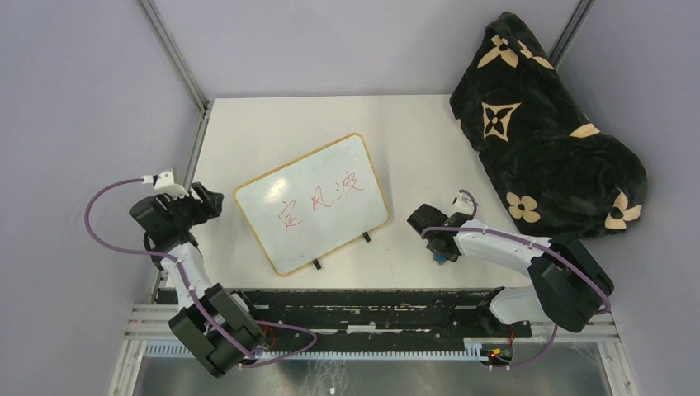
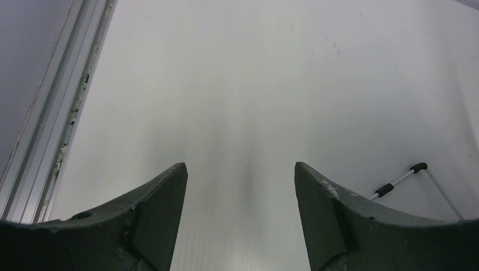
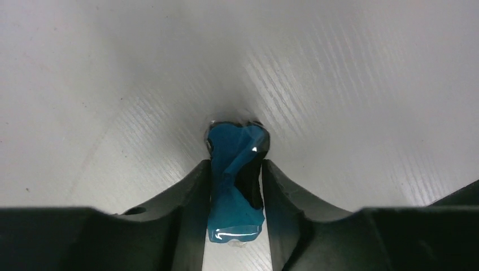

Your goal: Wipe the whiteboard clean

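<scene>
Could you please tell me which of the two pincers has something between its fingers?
The right pincer: a small blue object is pinched between its fingers, whereas the left pincer stands wide open and empty.

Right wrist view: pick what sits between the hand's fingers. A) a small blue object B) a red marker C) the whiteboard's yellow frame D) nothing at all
A: a small blue object is pinched between the two dark fingers of the right hand, over the white table.
</scene>
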You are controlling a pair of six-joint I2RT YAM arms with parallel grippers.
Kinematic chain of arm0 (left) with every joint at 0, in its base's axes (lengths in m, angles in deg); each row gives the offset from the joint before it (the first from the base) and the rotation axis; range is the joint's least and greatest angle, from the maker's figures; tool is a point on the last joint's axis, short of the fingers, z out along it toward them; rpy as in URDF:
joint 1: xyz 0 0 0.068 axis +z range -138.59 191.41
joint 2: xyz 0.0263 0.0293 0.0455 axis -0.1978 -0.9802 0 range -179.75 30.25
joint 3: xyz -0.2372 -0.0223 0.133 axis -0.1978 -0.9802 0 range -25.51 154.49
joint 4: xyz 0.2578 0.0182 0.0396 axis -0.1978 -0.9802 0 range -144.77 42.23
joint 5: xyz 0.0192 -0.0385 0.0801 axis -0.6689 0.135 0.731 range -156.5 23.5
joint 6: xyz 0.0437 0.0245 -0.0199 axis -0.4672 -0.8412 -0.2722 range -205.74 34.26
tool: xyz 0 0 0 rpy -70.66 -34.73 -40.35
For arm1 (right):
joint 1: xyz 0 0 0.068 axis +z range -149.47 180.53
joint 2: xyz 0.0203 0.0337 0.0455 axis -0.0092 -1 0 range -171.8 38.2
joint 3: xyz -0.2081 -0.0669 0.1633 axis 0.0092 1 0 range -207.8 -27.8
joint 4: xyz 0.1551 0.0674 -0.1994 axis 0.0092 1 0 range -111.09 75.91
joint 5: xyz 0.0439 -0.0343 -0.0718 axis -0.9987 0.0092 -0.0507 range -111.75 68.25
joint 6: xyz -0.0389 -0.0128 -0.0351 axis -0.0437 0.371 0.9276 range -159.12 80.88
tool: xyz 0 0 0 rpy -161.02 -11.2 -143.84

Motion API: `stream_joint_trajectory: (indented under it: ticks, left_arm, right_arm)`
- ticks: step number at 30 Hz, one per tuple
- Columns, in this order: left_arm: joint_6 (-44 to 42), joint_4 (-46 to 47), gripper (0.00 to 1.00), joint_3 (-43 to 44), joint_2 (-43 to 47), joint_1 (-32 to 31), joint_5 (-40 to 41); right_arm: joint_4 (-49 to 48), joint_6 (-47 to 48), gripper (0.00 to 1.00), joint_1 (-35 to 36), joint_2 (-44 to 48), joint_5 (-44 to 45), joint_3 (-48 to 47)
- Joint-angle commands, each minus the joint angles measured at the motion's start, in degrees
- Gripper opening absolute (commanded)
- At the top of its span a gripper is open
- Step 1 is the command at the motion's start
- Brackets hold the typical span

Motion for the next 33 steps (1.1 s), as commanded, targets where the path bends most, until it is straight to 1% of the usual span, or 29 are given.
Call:
stream_joint_trajectory:
  ticks: [1, 4, 5, 8, 15, 19, 21, 23, 26, 29, 31, 33]
  left_arm:
    - [-2.74, 0.04, 0.77, 1.40, 0.58, -0.01, -1.16]
    - [-3.41, -0.86, 0.76, 1.68, 0.67, -0.01, -1.32]
    - [-3.75, -1.24, 0.77, 1.81, 0.68, -0.02, -1.53]
    - [-5.03, -2.44, 0.77, 2.46, 0.31, -0.02, -2.65]
    - [-6.70, -3.97, 0.77, 5.41, -3.22, -0.06, -4.66]
    - [-7.56, -3.55, 0.77, 6.06, -4.45, -0.01, -4.51]
    - [-8.13, -3.48, 0.77, 6.32, -4.79, -0.01, -4.97]
    - [-9.10, -4.10, 0.77, 6.83, -5.17, -0.05, -6.42]
    - [-11.53, -6.24, 0.77, 7.83, -5.92, -0.01, -10.40]
    - [-18.20, -9.64, 0.79, 8.80, -6.79, -0.01, -16.26]
    - [-24.75, -14.33, 0.80, 10.03, -7.69, -0.05, -19.62]
    - [-28.40, -18.03, 0.81, 11.62, -9.24, 0.03, -21.63]
  right_arm:
    - [-2.40, -0.16, 0.37, -0.16, -0.20, 0.05, 0.24]
    - [-2.96, 1.63, 0.02, -0.07, 0.20, -0.86, 0.01]
    - [-2.91, 2.22, 0.00, 0.21, 0.62, -0.85, -0.33]
    - [-2.10, 4.46, 0.00, 2.46, 2.45, 1.62, -1.62]
    - [7.34, 8.06, 0.00, 8.64, 7.82, 13.07, -7.26]
    - [10.07, 14.12, 0.00, 9.96, 12.56, 18.33, -10.58]
    - [7.71, 20.27, 0.00, 10.19, 14.75, 19.24, -11.96]
    - [1.56, 29.39, 0.01, 10.33, 17.35, 18.46, -12.17]
    - [-12.29, 42.32, 0.01, 10.34, 21.21, 12.22, -9.51]
    - [-22.96, 50.19, 0.01, 10.34, 22.81, 7.13, -7.56]
    - [-23.71, 52.07, 0.01, 10.34, 19.72, 6.77, -9.50]
    - [-20.92, 52.90, 0.01, 10.34, 14.89, 7.78, -13.04]
